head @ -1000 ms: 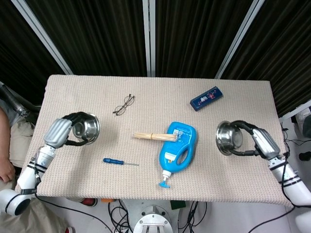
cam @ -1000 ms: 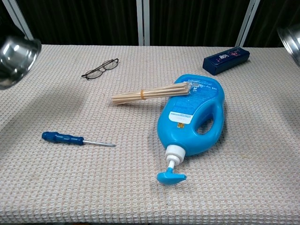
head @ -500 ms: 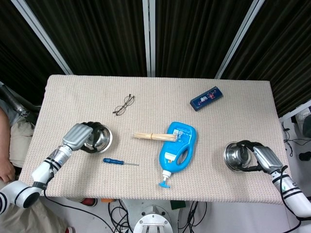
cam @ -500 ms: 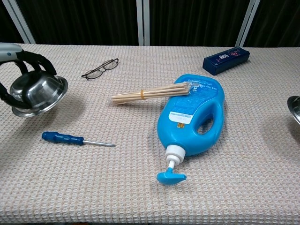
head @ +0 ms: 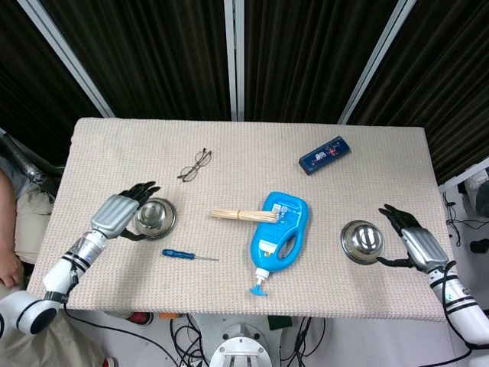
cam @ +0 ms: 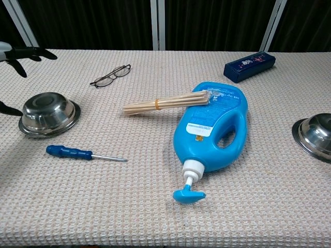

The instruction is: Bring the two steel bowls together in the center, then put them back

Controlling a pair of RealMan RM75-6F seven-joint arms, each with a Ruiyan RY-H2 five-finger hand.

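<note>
Steel bowl, left (head: 155,217): upside down on table (head: 244,145), left of centre, just above blue screwdriver (head: 188,254). Steel bowl, right (head: 362,241): upside down near right edge, well apart from the other, detergent bottle (head: 276,232) between.

Left hand (head: 118,214): just beside its bowl, fingers spread, holding nothing; contact with the rim not clear. Right hand (head: 412,243): just beside its bowl, fingers spread likewise, nothing held.

Task status, judged: both bowls on the cloth at opposite sides, both released. Not brought together in the centre as now lying; whether start or finish of the cycle not determinable from this arrangement. Centre occupied by bottle and stick bundle (head: 238,215), so little free room for a meeting point.

Other items: spectacles (head: 195,164) at upper left, dark blue case (head: 324,154) at upper right.
</note>
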